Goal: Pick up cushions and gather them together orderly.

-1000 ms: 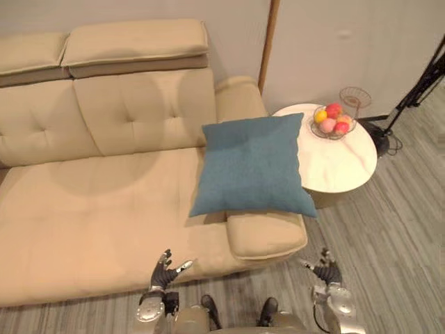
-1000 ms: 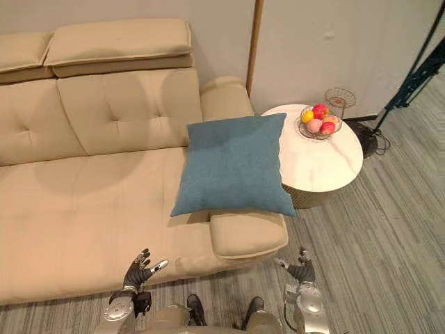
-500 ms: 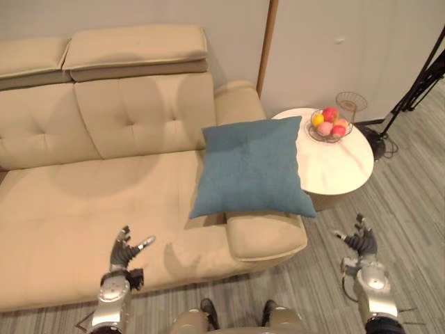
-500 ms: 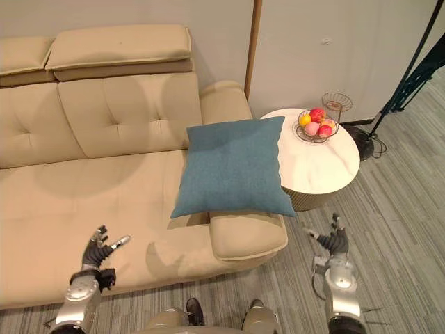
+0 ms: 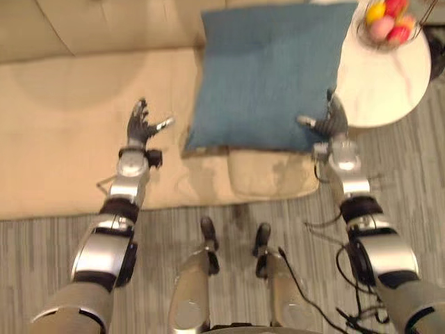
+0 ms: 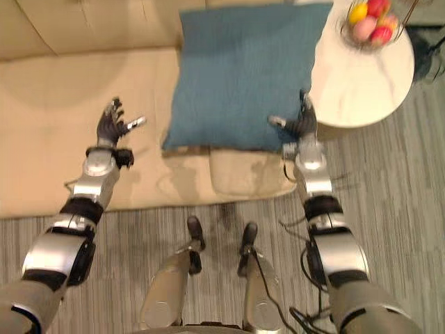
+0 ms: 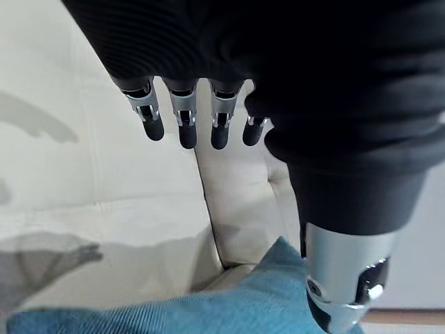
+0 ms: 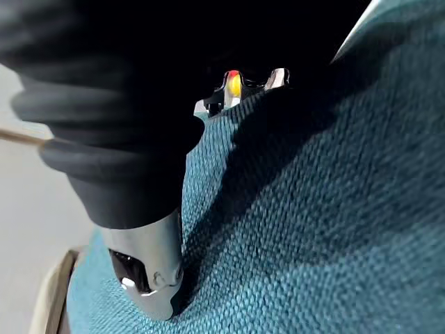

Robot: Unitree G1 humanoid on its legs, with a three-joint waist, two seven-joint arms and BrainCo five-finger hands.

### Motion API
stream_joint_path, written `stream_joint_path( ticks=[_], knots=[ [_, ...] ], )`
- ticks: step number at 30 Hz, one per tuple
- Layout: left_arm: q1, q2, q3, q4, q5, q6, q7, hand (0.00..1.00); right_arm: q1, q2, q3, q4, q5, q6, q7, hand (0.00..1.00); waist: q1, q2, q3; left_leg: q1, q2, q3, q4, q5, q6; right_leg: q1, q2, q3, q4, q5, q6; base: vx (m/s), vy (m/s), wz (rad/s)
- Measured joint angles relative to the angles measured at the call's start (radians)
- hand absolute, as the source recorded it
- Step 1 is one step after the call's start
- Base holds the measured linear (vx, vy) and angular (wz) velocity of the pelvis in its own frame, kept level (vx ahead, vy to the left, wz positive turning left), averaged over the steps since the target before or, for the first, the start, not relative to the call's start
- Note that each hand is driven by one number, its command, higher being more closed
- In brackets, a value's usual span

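A square blue cushion (image 5: 268,73) leans over the beige sofa's (image 5: 62,125) right armrest (image 5: 268,172), its lower edge lying on the armrest. My left hand (image 5: 141,127) hovers open above the seat, a short way left of the cushion's lower left corner, apart from it. In the left wrist view its fingers (image 7: 182,125) are straight over the seat, with the cushion (image 7: 208,313) below. My right hand (image 5: 328,125) is open at the cushion's lower right corner, thumb stretched over the fabric. The right wrist view has the thumb (image 8: 149,264) resting against the blue cloth (image 8: 334,229).
A round white side table (image 5: 386,83) stands right of the armrest, close to my right hand. A wire bowl of fruit (image 5: 388,17) sits on it. Grey plank floor (image 5: 42,264) runs along the sofa's front.
The camera has tipped down and closer to the sofa. Both arms have reached forward: the left hand to beside the cushion's left corner, the right hand onto its right corner.
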Motion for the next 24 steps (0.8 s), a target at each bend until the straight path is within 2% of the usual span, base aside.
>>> stream_joint_path(
  ticks=[3, 4, 7, 12, 14, 20, 24],
  knots=[
    [-0.109, -0.032, -0.037, 0.053, -0.021, 0.000, 0.003, 0.00, -0.110, 0.019, 0.028, 0.049, 0.011, 0.000, -0.037, 0.00, -0.016, 0.000, 0.000, -0.052, -0.004, 0.007, -0.046, 0.044, 0.001, -0.078, 0.005, 0.018, -0.002, 0.025, -0.001, -0.10, 0.000, -0.11],
    [-0.150, -0.049, -0.055, 0.078, -0.026, 0.001, 0.003, 1.00, -0.145, 0.039, 0.039, 0.058, 0.022, -0.002, -0.050, 1.00, -0.030, 0.000, 0.000, -0.068, -0.006, 0.008, -0.074, 0.065, 0.001, -0.106, 0.009, 0.019, -0.005, 0.036, -0.005, -0.13, 0.000, -0.10],
    [-0.217, -0.104, -0.078, 0.106, -0.040, 0.010, 0.024, 1.00, -0.189, 0.069, 0.073, 0.045, 0.031, -0.010, -0.075, 1.00, -0.042, -0.001, 0.002, -0.095, 0.002, 0.023, -0.115, 0.093, -0.010, -0.151, 0.024, 0.036, -0.026, 0.065, -0.007, -0.11, -0.010, -0.17],
    [-0.241, -0.078, -0.074, 0.080, -0.087, 0.018, 0.048, 1.00, -0.178, 0.067, 0.106, -0.068, 0.065, -0.012, -0.084, 1.00, -0.046, -0.003, 0.008, -0.119, 0.031, 0.036, -0.139, 0.114, -0.027, -0.182, 0.044, 0.041, -0.042, 0.084, -0.015, -0.03, -0.028, -0.11],
    [-0.243, -0.077, -0.073, 0.046, -0.116, 0.018, 0.050, 1.00, -0.162, 0.066, 0.112, -0.116, 0.076, -0.016, -0.086, 1.00, -0.037, -0.003, 0.008, -0.118, 0.039, 0.037, -0.141, 0.119, -0.034, -0.182, 0.051, 0.040, -0.043, 0.084, -0.016, 0.02, -0.040, -0.01],
    [-0.210, -0.052, -0.065, -0.089, -0.144, 0.020, 0.068, 1.00, -0.012, 0.061, 0.170, -0.336, 0.113, -0.028, -0.088, 1.00, -0.030, -0.003, 0.008, -0.076, 0.041, 0.050, -0.171, 0.136, -0.051, -0.162, 0.058, 0.061, -0.043, 0.084, -0.016, 0.06, -0.017, -0.05],
    [-0.083, -0.034, -0.077, -0.259, -0.141, 0.019, 0.072, 1.00, 0.159, 0.062, 0.217, -0.480, 0.113, -0.038, -0.088, 1.00, -0.030, -0.002, 0.009, 0.001, 0.029, 0.037, -0.175, 0.135, -0.052, -0.085, 0.053, 0.071, -0.040, 0.061, -0.012, 0.08, -0.004, 0.04]
  ],
)
